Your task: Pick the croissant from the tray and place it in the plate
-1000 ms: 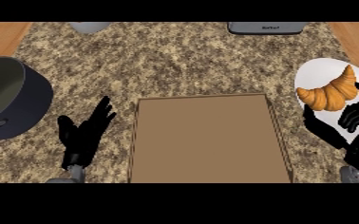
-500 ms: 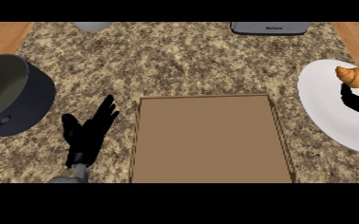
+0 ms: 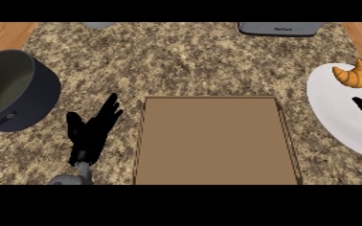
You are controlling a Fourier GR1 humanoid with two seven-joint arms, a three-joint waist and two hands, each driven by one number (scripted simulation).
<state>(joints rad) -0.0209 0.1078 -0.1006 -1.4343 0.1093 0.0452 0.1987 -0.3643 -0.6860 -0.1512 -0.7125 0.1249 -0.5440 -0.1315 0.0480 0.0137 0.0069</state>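
Observation:
The golden croissant (image 3: 350, 75) lies on the white plate (image 3: 331, 112) at the right edge of the head view, partly cut off by that edge. Just below it, only a black sliver of my right hand (image 3: 357, 103) shows over the plate, apart from the croissant. The brown tray (image 3: 212, 143) sits in the middle near the front with nothing on it. My left hand (image 3: 90, 130) rests open on the counter left of the tray, fingers pointing up and away.
A dark pot (image 3: 21, 96) stands at the left edge. A grey appliance (image 3: 279, 28) sits at the back right and a small grey object (image 3: 99, 25) at the back left. Wooden strips show at both back corners.
The croissant has shifted right on the plate, toward the view's edge. My right hand has drawn back from under it and is nearly out of view. The left hand has barely moved.

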